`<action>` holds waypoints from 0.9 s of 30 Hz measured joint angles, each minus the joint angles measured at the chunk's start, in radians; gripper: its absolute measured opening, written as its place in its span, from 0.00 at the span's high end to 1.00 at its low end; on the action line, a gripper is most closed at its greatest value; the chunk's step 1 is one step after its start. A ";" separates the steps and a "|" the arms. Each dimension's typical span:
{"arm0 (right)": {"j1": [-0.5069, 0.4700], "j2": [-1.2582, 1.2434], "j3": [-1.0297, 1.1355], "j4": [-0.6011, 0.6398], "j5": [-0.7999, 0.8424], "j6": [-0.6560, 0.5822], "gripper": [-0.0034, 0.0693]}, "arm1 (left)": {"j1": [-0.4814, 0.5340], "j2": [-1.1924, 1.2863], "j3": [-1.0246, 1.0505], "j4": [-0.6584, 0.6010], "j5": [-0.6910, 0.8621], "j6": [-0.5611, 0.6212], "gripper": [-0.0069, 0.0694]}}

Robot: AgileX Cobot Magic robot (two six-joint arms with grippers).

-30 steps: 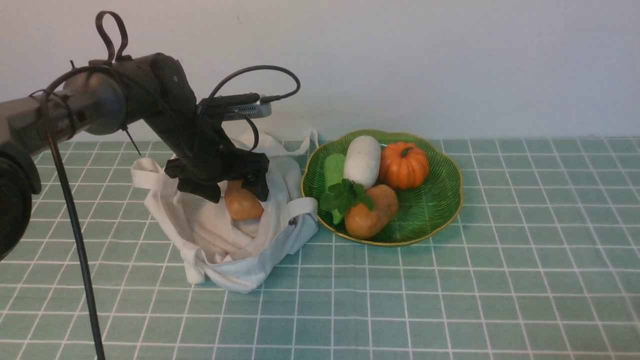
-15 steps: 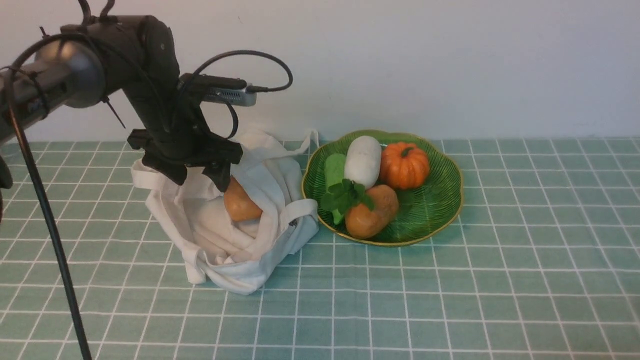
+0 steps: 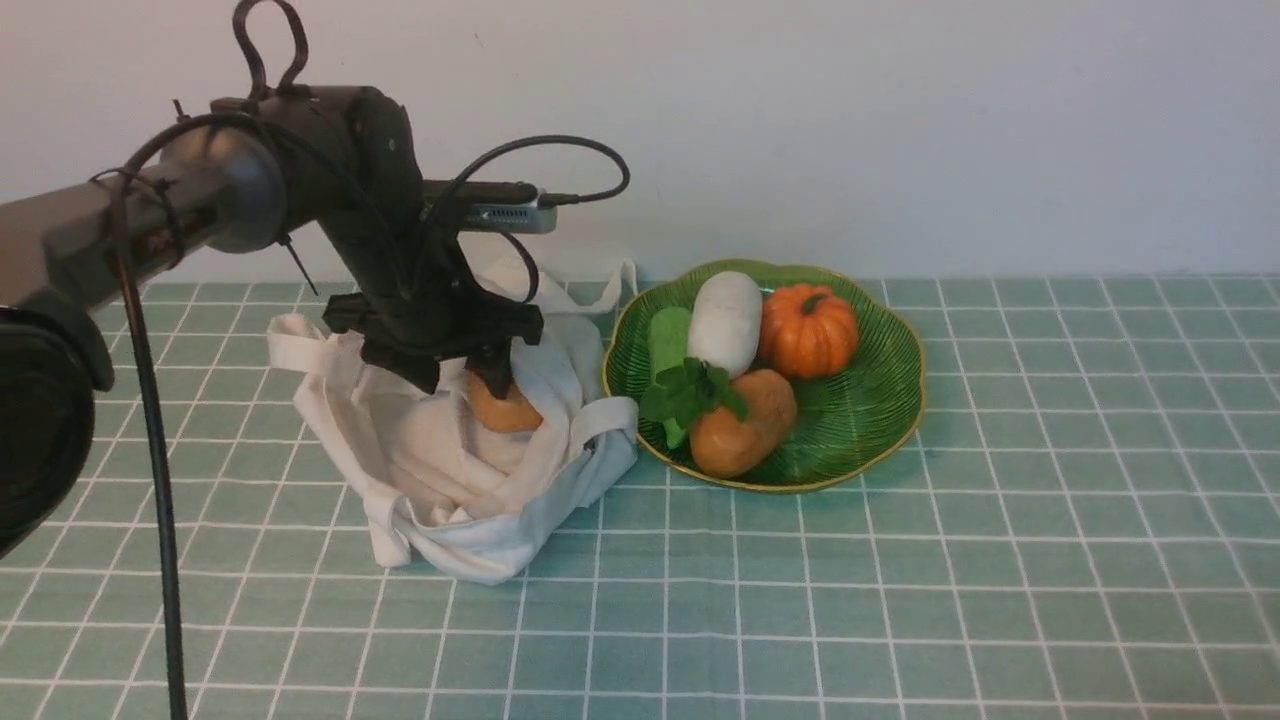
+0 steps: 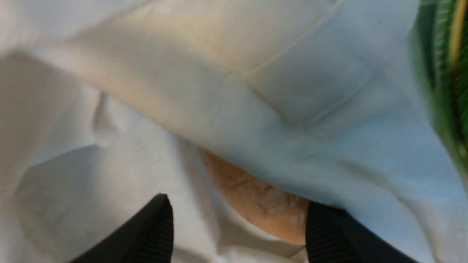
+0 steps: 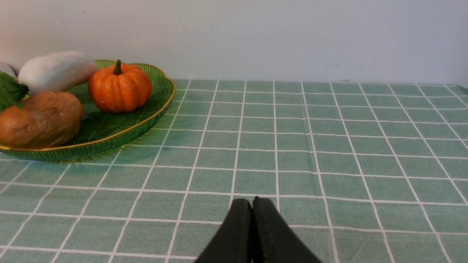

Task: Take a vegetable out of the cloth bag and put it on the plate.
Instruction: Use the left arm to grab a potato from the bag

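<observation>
The tan-orange potato [image 3: 507,410] lies inside the off-white cloth bag [image 3: 470,490], partly under a fold. My left gripper [image 3: 460,378] hangs open in the bag's mouth, just above the potato. In the left wrist view its gripper [image 4: 237,202] is open, the potato [image 4: 259,199] lies close to one finger [image 4: 329,233], and bag cloth [image 4: 256,109] covers the potato's far part. The dark-green plate [image 3: 870,400] stands right of the bag. My right gripper [image 5: 252,201] is shut and empty, low over the tablecloth, and does not show in the front view.
The plate [image 5: 120,133] holds an orange pumpkin [image 3: 808,330], a white vegetable [image 3: 725,322], a darker brown potato [image 3: 740,435] and green leaves [image 3: 685,390]. A green checked cloth [image 3: 900,600] covers the table. A wall runs along the back.
My left arm swung up and to the left, then came back right and down over the potato. The potato sits slightly further right in the bag.
</observation>
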 joint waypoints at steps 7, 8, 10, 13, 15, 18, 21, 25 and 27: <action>0.000 0.000 0.000 0.000 0.000 0.000 0.98 | -0.041 0.000 0.000 -0.015 -0.044 -0.001 0.24; 0.000 0.000 0.000 0.000 0.000 0.000 0.98 | -0.041 0.000 0.000 -0.018 -0.044 -0.002 0.22; 0.000 0.000 0.000 0.000 0.000 0.000 0.98 | -0.041 0.000 0.000 -0.020 -0.042 -0.011 0.18; 0.000 0.000 0.000 0.000 0.000 0.000 0.98 | -0.041 0.000 0.000 -0.004 -0.035 -0.064 0.09; 0.000 0.000 0.000 0.000 0.000 0.000 0.98 | -0.041 0.002 0.000 0.025 -0.035 -0.152 0.05; 0.000 0.000 0.000 0.000 0.000 0.000 0.98 | -0.041 0.017 0.000 0.049 -0.039 -0.252 0.04; 0.000 0.000 0.000 0.000 0.000 0.000 0.98 | -0.041 0.035 0.000 0.052 -0.043 -0.283 0.04; 0.000 0.000 0.000 0.000 0.000 0.000 0.98 | -0.041 0.068 0.000 0.065 -0.043 -0.298 0.09; 0.000 0.000 0.000 0.000 0.000 0.000 0.98 | -0.041 0.076 0.000 0.076 -0.039 -0.299 0.14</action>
